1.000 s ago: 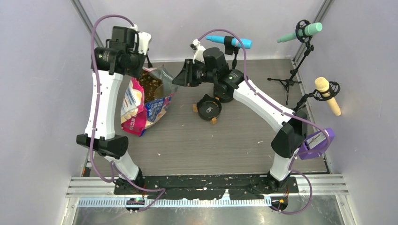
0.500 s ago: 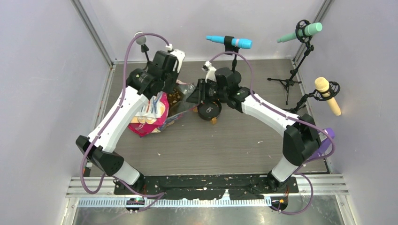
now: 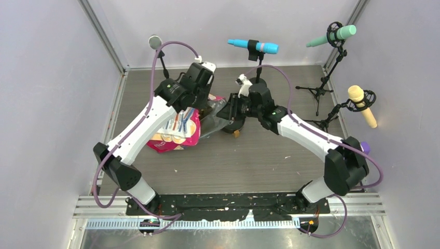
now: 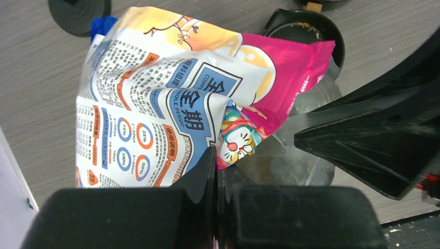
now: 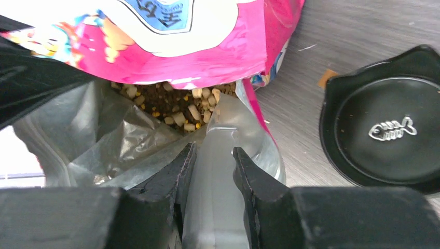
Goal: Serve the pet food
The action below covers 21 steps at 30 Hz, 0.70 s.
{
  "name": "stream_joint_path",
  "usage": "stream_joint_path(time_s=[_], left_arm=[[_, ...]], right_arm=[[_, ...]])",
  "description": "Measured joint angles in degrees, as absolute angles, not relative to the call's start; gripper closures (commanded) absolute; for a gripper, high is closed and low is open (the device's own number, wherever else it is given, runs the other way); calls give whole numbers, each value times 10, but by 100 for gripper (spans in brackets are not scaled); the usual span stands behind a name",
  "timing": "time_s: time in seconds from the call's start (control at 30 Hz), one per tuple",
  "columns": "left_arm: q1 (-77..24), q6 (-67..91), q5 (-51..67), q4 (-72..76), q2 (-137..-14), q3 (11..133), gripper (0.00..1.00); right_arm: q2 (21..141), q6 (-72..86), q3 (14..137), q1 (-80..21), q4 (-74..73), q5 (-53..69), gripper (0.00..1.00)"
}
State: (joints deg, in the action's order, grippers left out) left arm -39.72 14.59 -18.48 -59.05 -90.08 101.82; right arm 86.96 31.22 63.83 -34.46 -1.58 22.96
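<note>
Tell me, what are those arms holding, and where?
Both hold the food bag: left pincer pinches a fold of its printed side, right pincer the silvery lip of its open mouth.

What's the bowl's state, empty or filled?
Empty. In the right wrist view the black bowl shows a bare floor and fish-bone emblem; the visible kibble sits inside the open bag.

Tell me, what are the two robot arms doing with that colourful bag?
Both arms hold the glossy pink-and-blue printed bag: the left gripper pinches its printed side, the right gripper grips its silvery open lip. Small brown kibble pellets show inside the mouth. The round black bowl with a fish emblem sits beside it, not yet filled.
</note>
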Motion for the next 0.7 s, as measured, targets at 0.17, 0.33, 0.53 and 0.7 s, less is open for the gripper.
stream_joint_path(time_s=[0.17, 0.33, 0.53, 0.7], left_arm=[[-413, 164, -164, -624, -949, 1067, 100], [-422, 175, -139, -646, -997, 1108, 100], [-423, 181, -100, -673, -1049, 1165, 100], [-423, 189, -69, -698, -1103, 1223, 100]], right_arm=[[792, 320, 586, -322, -12, 192, 95], [730, 328, 545, -293, 7, 171, 95], [720, 344, 497, -290, 37, 155, 95], [722, 368, 469, -287, 61, 146, 95]])
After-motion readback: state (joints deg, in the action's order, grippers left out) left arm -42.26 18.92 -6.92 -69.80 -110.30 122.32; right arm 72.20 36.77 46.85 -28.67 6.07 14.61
